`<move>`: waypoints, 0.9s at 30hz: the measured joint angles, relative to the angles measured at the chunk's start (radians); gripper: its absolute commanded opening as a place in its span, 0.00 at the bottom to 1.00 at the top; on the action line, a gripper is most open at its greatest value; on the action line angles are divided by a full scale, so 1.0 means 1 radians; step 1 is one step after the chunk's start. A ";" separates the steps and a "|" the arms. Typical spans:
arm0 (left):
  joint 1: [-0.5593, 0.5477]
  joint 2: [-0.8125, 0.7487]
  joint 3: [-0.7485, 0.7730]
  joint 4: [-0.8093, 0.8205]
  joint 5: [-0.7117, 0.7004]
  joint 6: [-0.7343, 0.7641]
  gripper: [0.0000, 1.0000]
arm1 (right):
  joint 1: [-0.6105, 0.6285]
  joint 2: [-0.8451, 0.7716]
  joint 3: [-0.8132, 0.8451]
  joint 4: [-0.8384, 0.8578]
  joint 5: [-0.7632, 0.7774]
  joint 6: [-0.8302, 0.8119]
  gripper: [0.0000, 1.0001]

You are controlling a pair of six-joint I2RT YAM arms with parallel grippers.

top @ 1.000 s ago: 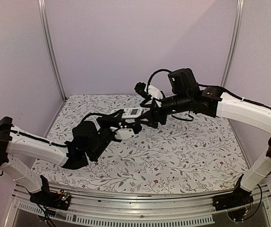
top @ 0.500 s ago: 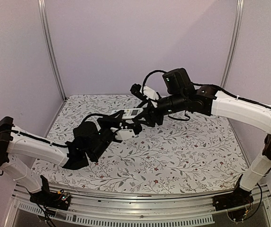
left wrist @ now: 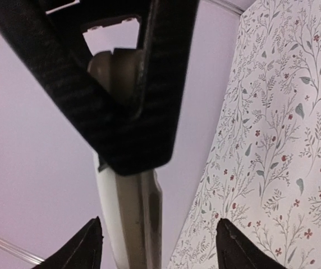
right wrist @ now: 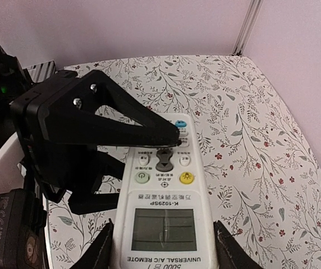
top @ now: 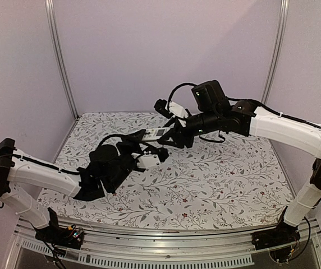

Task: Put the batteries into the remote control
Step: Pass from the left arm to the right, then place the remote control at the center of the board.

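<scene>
Though no batteries were to be seen anywhere, the remote control point(top: 156, 133) hung in the air above the far middle of the bench point(top: 222, 179), clear of its surface. The right tool point(right wrist: 163, 249) was clamped on it, one finger against each long edge at the screen end, so the white button face looked up and the grey-beige back looked down toward the bench. I took that side grip as deliberate, since it left both broad faces free. The left tool point(left wrist: 159, 246) was spread open, lower over the bench. Its fingers point(left wrist: 90, 246) were parted wider than the handset was thick and straddled the button end, one lying across the keys; whether it touched them I could not tell. To my eye this was a handover or a turning-over, for the battery bay must face up before any cell goes in, and that bay was hidden from me.
</scene>
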 measured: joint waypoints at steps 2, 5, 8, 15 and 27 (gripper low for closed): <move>-0.002 -0.013 0.000 -0.069 0.009 -0.056 0.80 | -0.006 0.000 -0.005 0.002 0.005 -0.005 0.00; -0.002 -0.055 0.000 -0.190 0.037 -0.143 0.84 | -0.020 0.001 -0.017 0.004 0.005 -0.010 0.00; -0.002 -0.107 0.001 -0.299 0.062 -0.229 0.86 | -0.040 0.007 -0.028 0.006 0.002 -0.013 0.00; 0.006 -0.203 0.001 -0.478 0.120 -0.388 0.88 | -0.074 0.049 -0.082 0.052 -0.028 -0.012 0.00; 0.181 -0.389 0.000 -0.586 0.263 -0.626 0.91 | -0.100 0.152 -0.433 0.309 -0.239 -0.018 0.00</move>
